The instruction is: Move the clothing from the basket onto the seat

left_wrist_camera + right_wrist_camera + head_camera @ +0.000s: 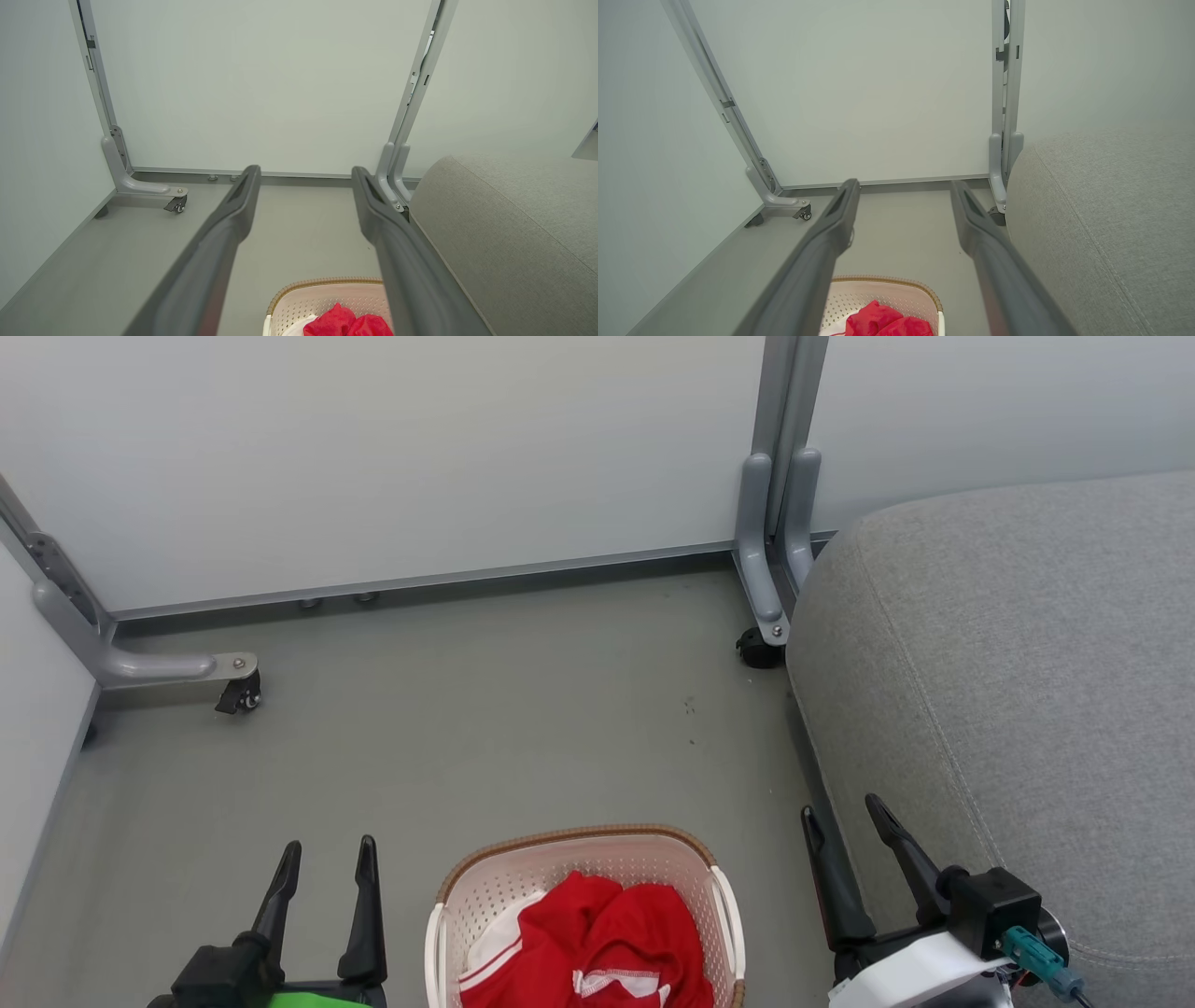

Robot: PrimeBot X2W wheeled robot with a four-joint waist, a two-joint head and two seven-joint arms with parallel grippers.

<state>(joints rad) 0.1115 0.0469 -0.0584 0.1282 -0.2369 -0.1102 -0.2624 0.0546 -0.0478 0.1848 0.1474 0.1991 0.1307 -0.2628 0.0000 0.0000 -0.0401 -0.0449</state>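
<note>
The cream perforated basket (485,887) with a brown woven rim stands on the floor at the bottom centre of the head view. Crumpled red clothing (597,933) with white trim lies inside it. The big light grey seat (1008,691) rises at the right. My left gripper (327,854) hovers left of the basket, open and empty. My right gripper (843,809) stands open between the basket and the seat's side, empty too. Both wrist views look over the basket (322,298) (882,291), the clothing (348,324) (887,322) and the seat (504,233) (1106,210).
Pale partition panels close off the back and left. Their grey metal feet with casters stand at the left (238,691) and beside the seat's far corner (761,649). Grey floor (485,737) stretches between the basket and the panels.
</note>
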